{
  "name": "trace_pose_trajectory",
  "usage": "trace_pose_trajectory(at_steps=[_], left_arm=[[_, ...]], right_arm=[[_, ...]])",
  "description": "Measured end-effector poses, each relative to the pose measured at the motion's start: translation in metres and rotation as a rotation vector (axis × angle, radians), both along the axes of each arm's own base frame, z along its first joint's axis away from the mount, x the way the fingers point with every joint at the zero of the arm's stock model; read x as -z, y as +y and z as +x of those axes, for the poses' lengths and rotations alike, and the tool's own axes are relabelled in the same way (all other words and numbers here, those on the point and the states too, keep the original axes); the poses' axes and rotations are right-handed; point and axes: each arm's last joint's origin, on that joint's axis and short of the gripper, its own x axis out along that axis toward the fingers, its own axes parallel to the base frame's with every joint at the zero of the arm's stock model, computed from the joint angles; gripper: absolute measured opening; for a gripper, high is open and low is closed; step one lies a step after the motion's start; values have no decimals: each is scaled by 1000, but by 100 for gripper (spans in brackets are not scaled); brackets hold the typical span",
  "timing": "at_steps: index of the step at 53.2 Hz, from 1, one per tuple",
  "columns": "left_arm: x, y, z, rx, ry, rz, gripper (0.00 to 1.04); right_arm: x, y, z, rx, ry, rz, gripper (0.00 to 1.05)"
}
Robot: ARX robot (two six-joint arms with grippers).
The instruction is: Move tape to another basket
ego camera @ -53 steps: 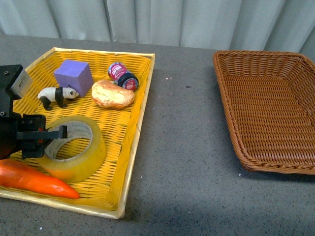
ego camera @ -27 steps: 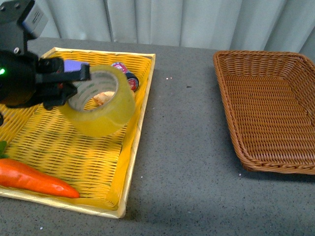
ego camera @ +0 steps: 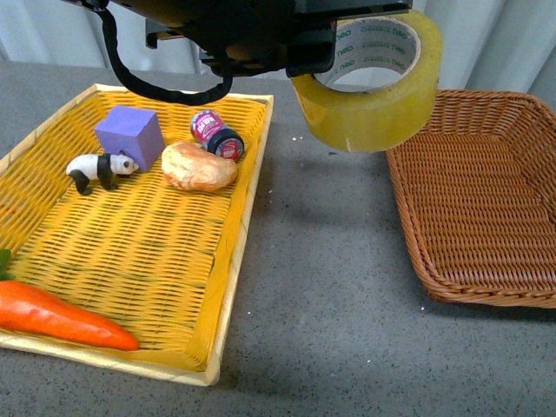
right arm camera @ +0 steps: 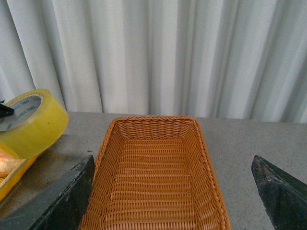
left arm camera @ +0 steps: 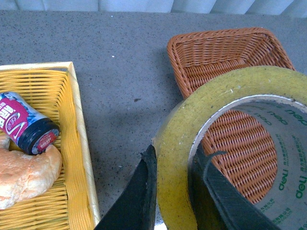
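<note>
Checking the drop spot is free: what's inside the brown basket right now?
Nothing shows inside the brown basket, only bare weave. From the front, the tape covers its far left corner; the right wrist view shows that corner bare.

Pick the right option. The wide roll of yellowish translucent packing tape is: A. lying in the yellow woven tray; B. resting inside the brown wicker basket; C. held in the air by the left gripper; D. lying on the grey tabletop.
C: the wide roll of yellowish translucent packing tape hangs above the grey tabletop, its wall pinched between the jaws of the left gripper, close to the brown wicker basket.
</note>
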Motion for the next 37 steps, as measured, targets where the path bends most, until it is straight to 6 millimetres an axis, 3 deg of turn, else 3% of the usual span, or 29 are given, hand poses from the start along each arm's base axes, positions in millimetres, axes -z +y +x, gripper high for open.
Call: trace_pose_trajectory(at_steps=[7,12,17,27,37], left_arm=[[2,-1,0,-3,0,11,16],[2,-1,0,-4,-1,19,16],[2,0,0,-8,-2,21,16],[3,-1,0,-1,0,22,16],[3,0,1,-6,-1,23,16]], right_arm=[[0,0,0,8,2,0,96],[0,1,3,230,166,-63,96],[-6,-1,11,274,213,-82,96],[-55,-7,74,42,294,99,96],[-69,1,145,-209,491,223,96]])
